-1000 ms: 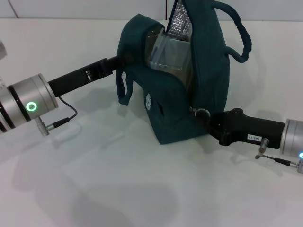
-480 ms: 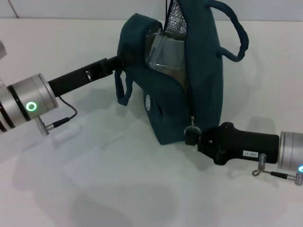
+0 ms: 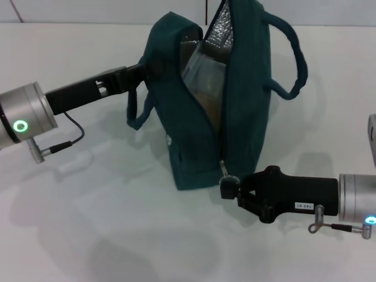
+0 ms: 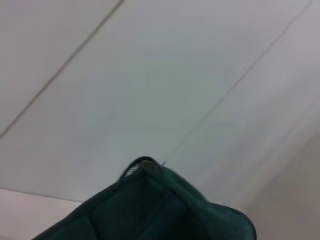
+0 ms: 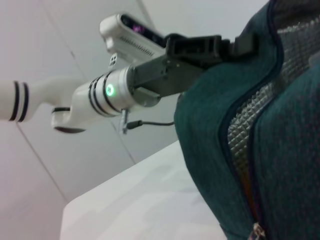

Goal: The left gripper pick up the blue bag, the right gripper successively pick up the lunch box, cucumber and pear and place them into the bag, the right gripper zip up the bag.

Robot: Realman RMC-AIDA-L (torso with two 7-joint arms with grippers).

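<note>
While the blue bag (image 3: pixel 223 100) stands upright on the white surface (image 3: pixel 117 235), I've got the left gripper (image 3: pixel 143 69) clamped on its upper left edge, arm reaching in from the left with the green ring light on the wrist. Right gripper (image 3: pixel 230 187) sits low at the front foot of the bag, pinched on the metal zipper pull (image 3: pixel 224 170) at the bottom end of the zipper line. Zipper runs up the front from there; the bag mouth is open above, silver foil lining (image 3: pixel 225 26) showing at the top. Through the gap I see the clear lunch box (image 3: pixel 200 61) inside, plus something orange-brown lower down that I can't identify. Cucumber and pear not distinguishable from any view. One loop handle (image 3: pixel 294 61) arcs off the right side, the other hangs on the left below the left gripper. Right wrist view confirms the foil lining between the zipper edges and the pull near the bag's base. Left wrist view shows only a teal corner of the bag against a pale background.
</note>
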